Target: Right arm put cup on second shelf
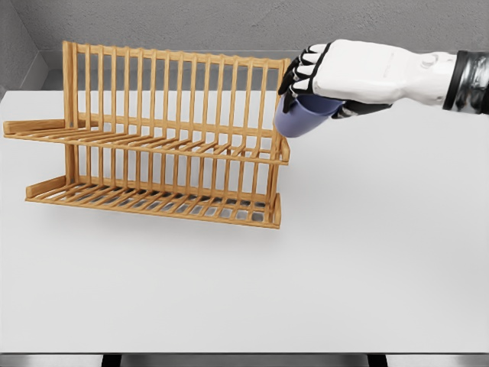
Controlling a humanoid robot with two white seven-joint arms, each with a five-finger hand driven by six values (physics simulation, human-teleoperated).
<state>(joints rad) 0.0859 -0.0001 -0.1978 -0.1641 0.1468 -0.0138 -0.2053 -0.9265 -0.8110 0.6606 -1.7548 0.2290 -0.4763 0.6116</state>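
Head cam only. I've got the right hand [330,76] coming in from the picture's right, up high, arm roughly level across the frame. Fingers are wrapped down over the cup [304,116] — clamped on it, dark fingertips [299,75] curled over the top side, thumb side tucked beneath. The cup is blue-purple, tilted, its lower end pointing down and to the left, clear of the table [367,252], held in the air.

Cup position: just beside the right end of the wooden rack [164,138], at about the height of the upper shelf [153,144]. In this view the cup's lower left edge sits right at the rack's right end post and the tip of the upper shelf — I can't tell from one camera whether it touches the wood or hangs just in front of it. It isn't resting on either shelf.

Rack: slatted wood, two tiers, tall barred back, standing upright on the white table left of centre. The upper shelf runs from far left to the post near the cup; the lower shelf [153,200] sits below it and slightly forward. I see nothing lying on either shelf.

Grey wall behind the table. Left arm isn't in frame, so no read on it.
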